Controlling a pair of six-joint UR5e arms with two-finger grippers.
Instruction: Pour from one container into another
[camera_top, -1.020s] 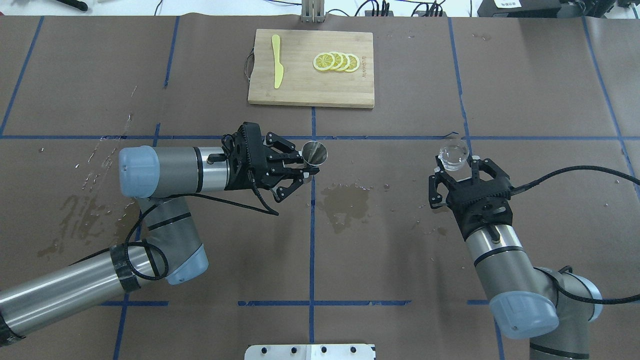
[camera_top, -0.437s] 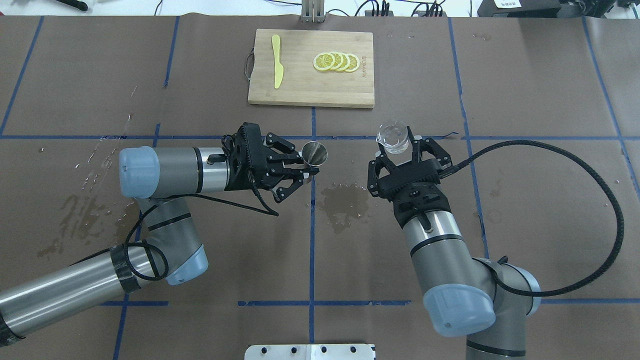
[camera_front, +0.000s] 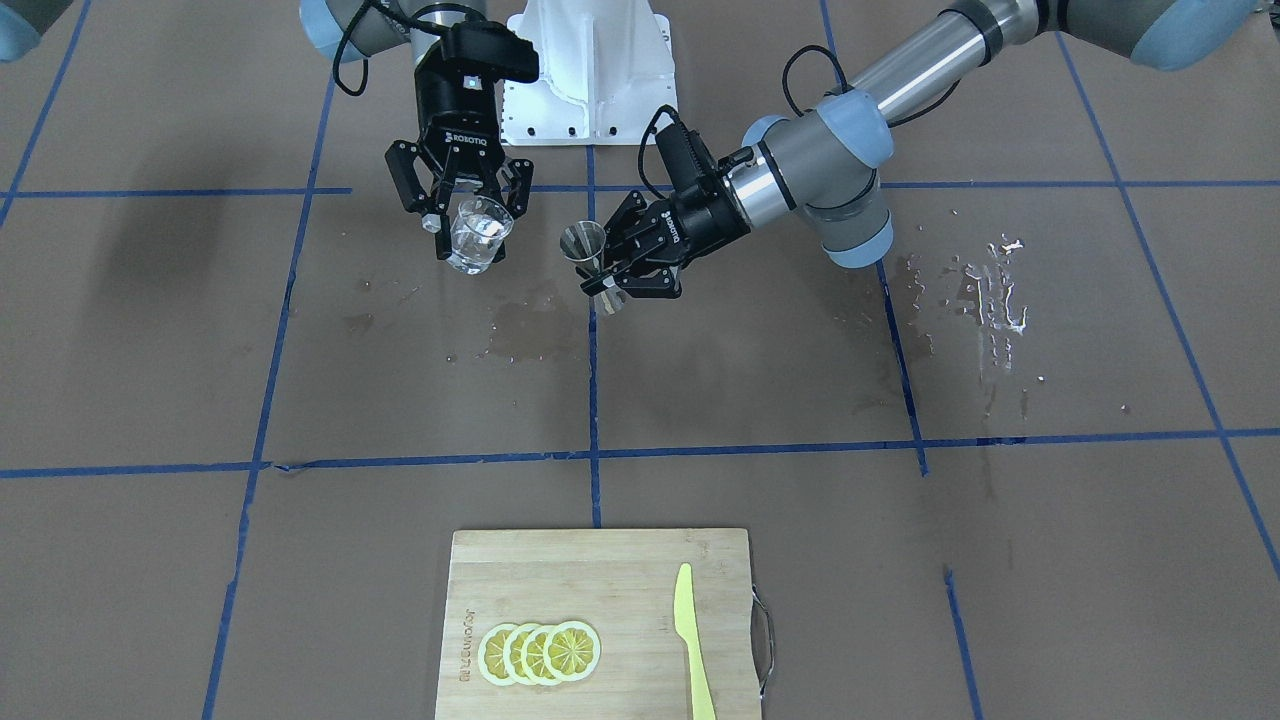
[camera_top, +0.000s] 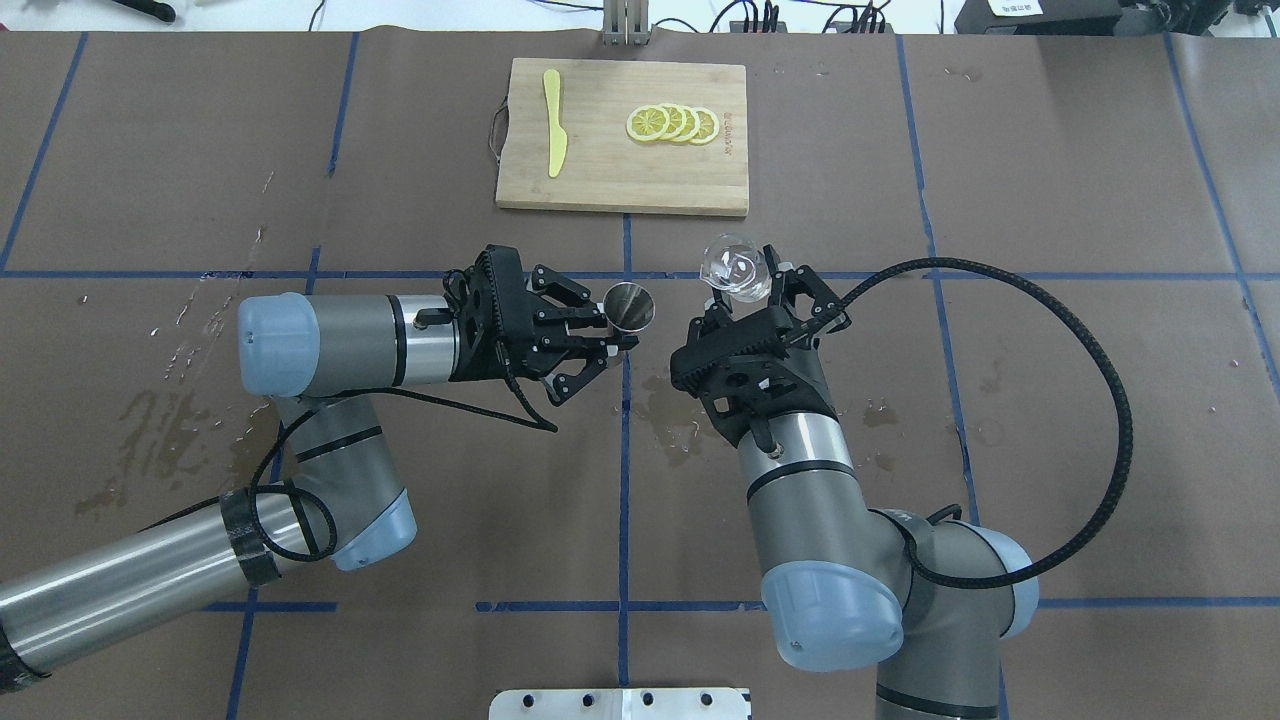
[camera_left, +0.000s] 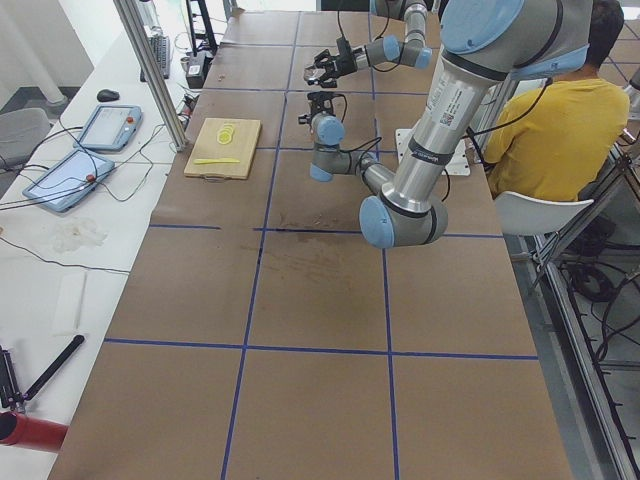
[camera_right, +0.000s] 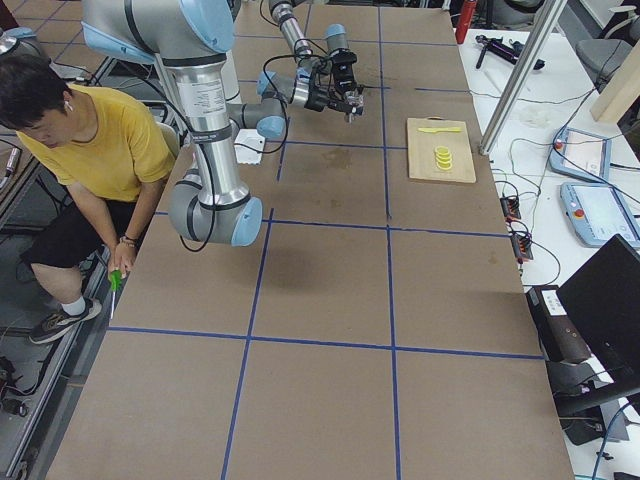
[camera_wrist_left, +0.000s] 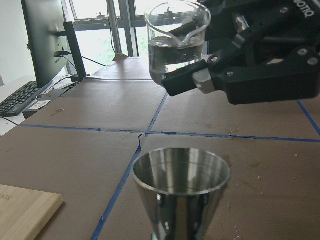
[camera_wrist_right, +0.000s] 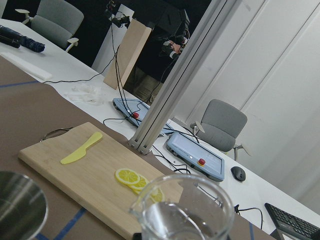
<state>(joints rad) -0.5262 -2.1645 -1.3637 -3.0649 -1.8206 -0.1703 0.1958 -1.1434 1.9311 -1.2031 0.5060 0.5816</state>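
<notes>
Mid-counter (camera_top: 1050, 420): left fingers (camera_top: 585, 318) clamped on steel jigger (camera_top: 628, 305), upright, held aloft. Right fingers (camera_top: 808, 292) grip glass cup (camera_top: 735, 265), part-filled with clear liquid, just right of jigger, higher, not touching.

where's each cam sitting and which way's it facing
Front-facing: across the table, facing the robot's base; left pincer holds jigger, right pincer glass cup.
Overhead: behind the robot, looking forward-down; both arms.
Exterior left: table end; left arm near.
Exterior right: opposite end; right arm near.
Left wrist: over jigger toward cup in right pincer.
Right wrist: over cup toward cutting board.
Both wrists share jigger and cup.
</notes>
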